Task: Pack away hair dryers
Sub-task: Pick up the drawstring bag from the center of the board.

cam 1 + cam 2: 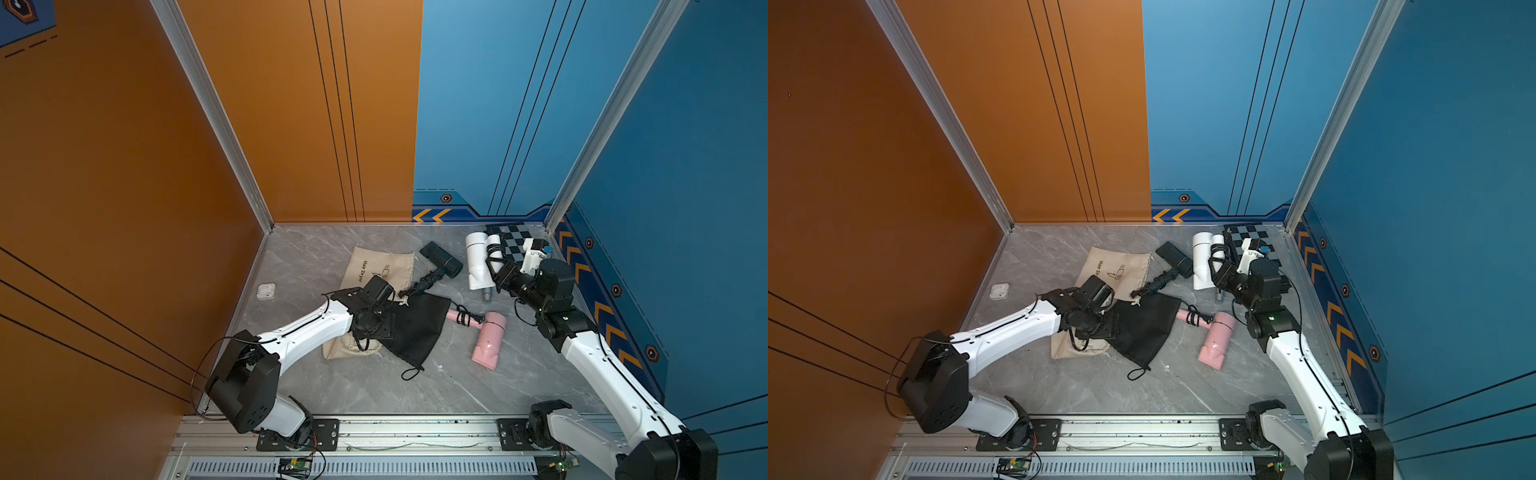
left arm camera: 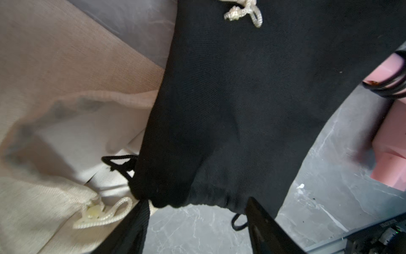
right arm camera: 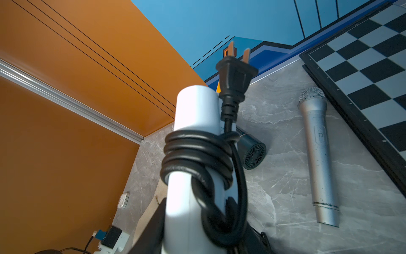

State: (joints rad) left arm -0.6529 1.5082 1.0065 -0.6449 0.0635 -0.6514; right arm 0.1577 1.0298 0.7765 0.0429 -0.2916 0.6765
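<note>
In both top views we judge nothing packed yet, the black hair dryer (image 1: 444,261) and the pink hair dryer (image 1: 489,338) lying on the bench (image 1: 457,390); the left wrist view shows the left claw (image 2: 196,200) open astride the mouth of the black bag (image 2: 241,99), and the right wrist view shows the right claw (image 3: 197,224) clamped on the handle of the white hair dryer (image 3: 197,110).

Microphone (image 1: 486,296) mostly hidden behind white hair dryer (image 1: 477,257).

White dryer (image 1: 476,253) gripped; black dryer (image 1: 451,265) and pink dryer (image 1: 492,330) lie flat.

Overhead stereo pair, two close wrist views
</note>
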